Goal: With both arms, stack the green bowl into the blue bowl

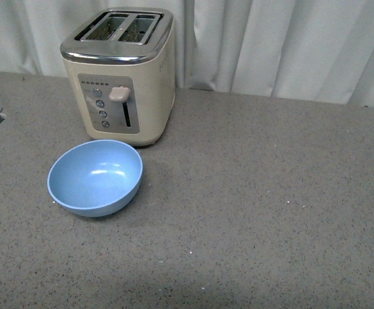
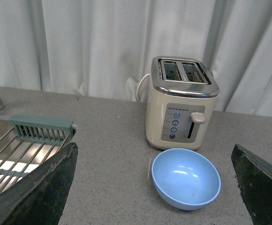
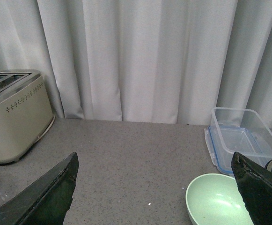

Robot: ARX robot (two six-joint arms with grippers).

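The blue bowl [image 1: 96, 177] sits upright and empty on the grey counter just in front of the toaster; it also shows in the left wrist view [image 2: 186, 178]. The green bowl [image 3: 217, 201] shows only in the right wrist view, upright on the counter next to a clear container, partly behind one finger. My left gripper [image 2: 157, 187] is open above the counter, with the blue bowl ahead of and below it. My right gripper [image 3: 157, 187] is open, its fingers [image 3: 260, 190] wide apart. Neither arm shows in the front view.
A cream toaster [image 1: 122, 74] stands behind the blue bowl. A clear plastic container [image 3: 241, 138] with a blue seal lies behind the green bowl. A sink with a wire rack [image 2: 18, 150] and green drainer is at the left. White curtains [image 1: 270, 38] close off the back.
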